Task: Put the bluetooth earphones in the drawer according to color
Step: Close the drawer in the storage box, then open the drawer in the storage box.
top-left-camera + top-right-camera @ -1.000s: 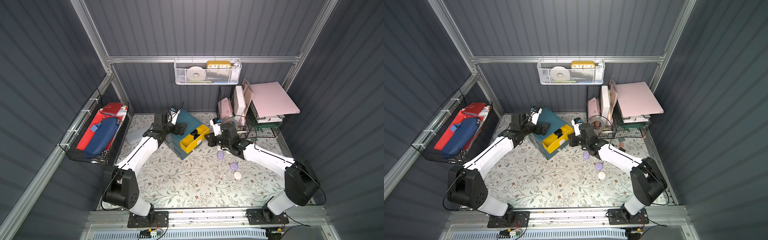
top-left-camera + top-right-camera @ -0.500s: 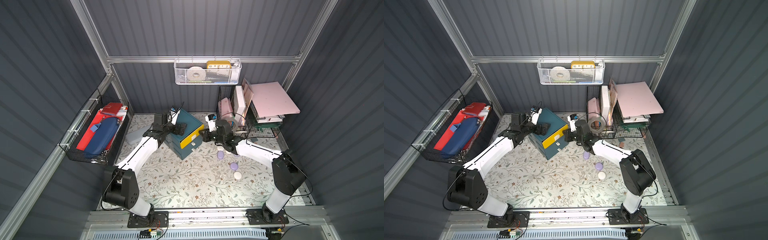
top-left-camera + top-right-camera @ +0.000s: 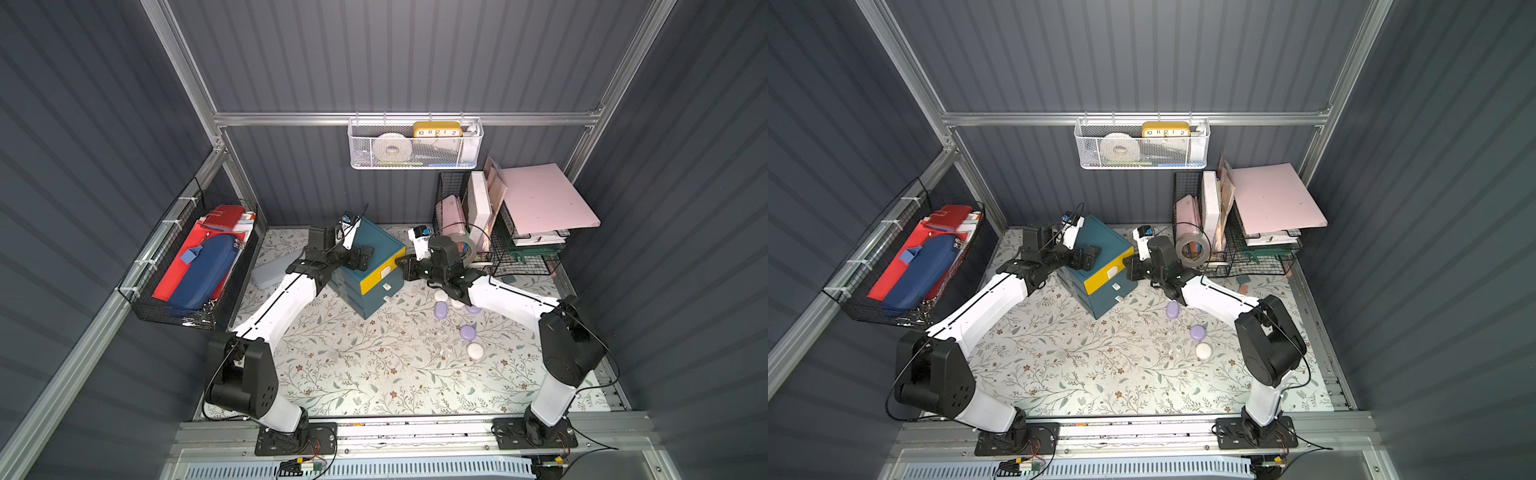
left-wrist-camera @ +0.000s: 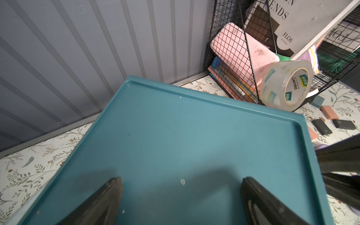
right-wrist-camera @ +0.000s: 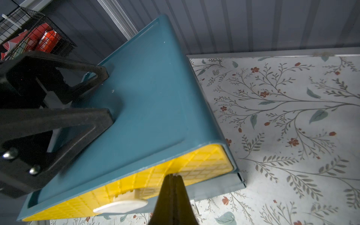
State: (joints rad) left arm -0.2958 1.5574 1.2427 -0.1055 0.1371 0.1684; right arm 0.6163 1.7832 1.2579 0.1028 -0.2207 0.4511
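Note:
The drawer cabinet (image 3: 374, 243) is teal, and its yellow top drawer front (image 5: 194, 161) sits pushed in flush. My right gripper (image 5: 173, 176) is shut and empty, its tips against that yellow front beside the white handle (image 5: 120, 205). My left gripper (image 4: 181, 180) is open, both fingers resting on the cabinet's top. In both top views, bluetooth earphones lie on the mat right of the cabinet: a lilac one (image 3: 440, 309), another lilac one (image 3: 1197, 332) and a white one (image 3: 1203, 351). Others are partly hidden under my right arm.
A pale grey-blue case (image 3: 270, 272) lies left of the cabinet. A tape roll (image 4: 286, 85) leans on the black wire rack (image 3: 519, 249) at the back right. Small pink (image 4: 329, 112) and black chips (image 4: 321, 126) lie near it. A black basket (image 3: 187, 266) hangs on the left wall.
The yellow drawer stood pulled out a second ago; my right gripper moved left against its front and it slid shut. The left arm stayed put.

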